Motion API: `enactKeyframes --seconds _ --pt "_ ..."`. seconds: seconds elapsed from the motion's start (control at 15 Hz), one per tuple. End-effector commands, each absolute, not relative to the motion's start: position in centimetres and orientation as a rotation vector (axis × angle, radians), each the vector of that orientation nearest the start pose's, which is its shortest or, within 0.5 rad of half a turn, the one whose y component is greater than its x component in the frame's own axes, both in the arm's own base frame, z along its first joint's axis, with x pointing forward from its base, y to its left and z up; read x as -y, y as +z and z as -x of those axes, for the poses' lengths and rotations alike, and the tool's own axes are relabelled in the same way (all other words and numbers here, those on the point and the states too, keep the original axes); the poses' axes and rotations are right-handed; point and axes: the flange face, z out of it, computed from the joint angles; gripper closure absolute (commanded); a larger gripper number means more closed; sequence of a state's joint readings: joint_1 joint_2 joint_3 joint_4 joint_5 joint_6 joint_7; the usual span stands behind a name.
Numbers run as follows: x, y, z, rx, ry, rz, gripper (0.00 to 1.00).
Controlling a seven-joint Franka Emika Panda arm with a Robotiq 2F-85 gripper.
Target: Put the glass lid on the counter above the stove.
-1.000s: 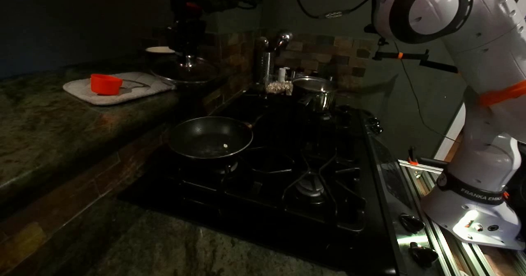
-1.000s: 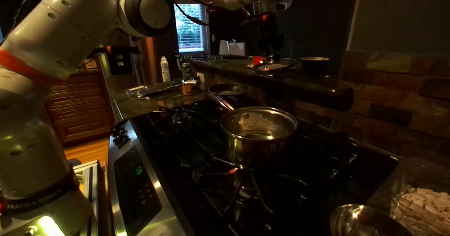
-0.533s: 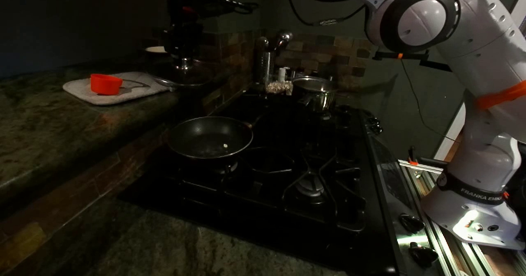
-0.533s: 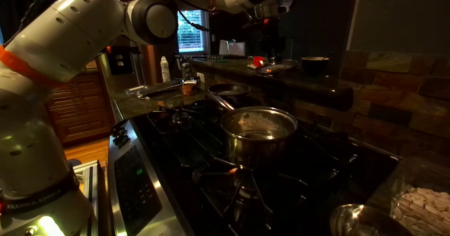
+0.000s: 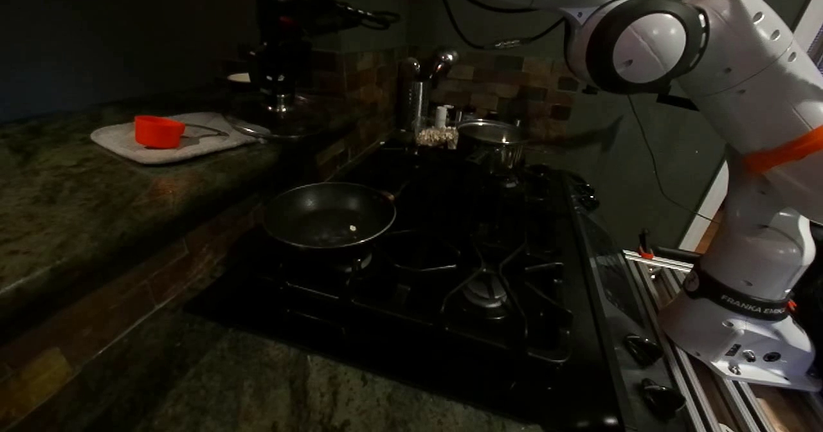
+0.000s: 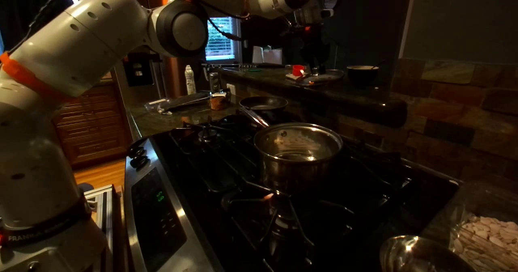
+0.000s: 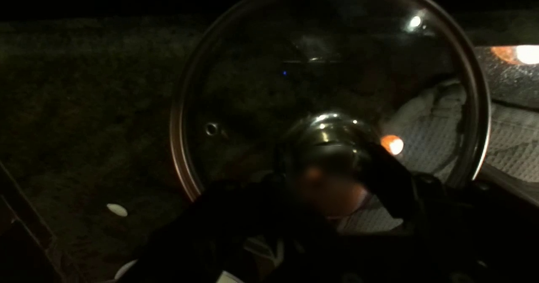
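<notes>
My gripper (image 5: pixel 279 94) is shut on the knob of the glass lid (image 5: pixel 254 130); in the wrist view its dark fingers (image 7: pixel 328 161) stand on both sides of the shiny knob. The lid (image 7: pixel 252 85) is roughly level, low at the raised counter (image 5: pixel 77 207), its rim overlapping the grey mat. In an exterior view the lid (image 6: pixel 328 77) shows beside the dark bowl, under the gripper (image 6: pixel 317 67). I cannot tell whether its whole rim rests on the stone. The black stove (image 5: pixel 418 310) lies below the counter (image 6: pixel 348 98).
A grey mat (image 5: pixel 128 139) with a red cup (image 5: pixel 159 132) lies beside the lid. A bowl (image 6: pixel 362 74) stands on the lid's other side. A frying pan (image 5: pixel 328 216) and a steel pot (image 6: pixel 297 166) stand on the stove. The counter has a thick front edge.
My gripper and the lid have moved a little lower, slightly left in an exterior view. The mat and red cup have shifted slightly left there too.
</notes>
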State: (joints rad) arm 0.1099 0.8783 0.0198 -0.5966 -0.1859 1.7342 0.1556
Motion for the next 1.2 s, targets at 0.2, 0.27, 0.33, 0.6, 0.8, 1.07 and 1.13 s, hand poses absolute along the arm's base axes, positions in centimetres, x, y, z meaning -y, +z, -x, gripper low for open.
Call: enactKeyframes --seconds 0.2,0.27,0.33,0.6,0.8,1.07,1.13 --pt "-7.6 50.7 -78.8 -0.041 -0.539 3.209 0.12" --pt "-7.7 50.8 -78.9 -0.039 -0.550 3.206 0.04" --pt "-7.8 50.8 -78.9 -0.036 -0.552 3.205 0.01" --pt "-9.4 51.6 -77.8 -0.008 -0.482 3.235 0.00" --pt "-11.3 52.6 -75.9 0.033 -0.353 3.255 0.00" --pt "-11.9 55.2 -74.4 -0.078 -0.377 3.276 0.00" --pt "-12.1 55.6 -74.2 -0.097 -0.384 3.261 0.00"
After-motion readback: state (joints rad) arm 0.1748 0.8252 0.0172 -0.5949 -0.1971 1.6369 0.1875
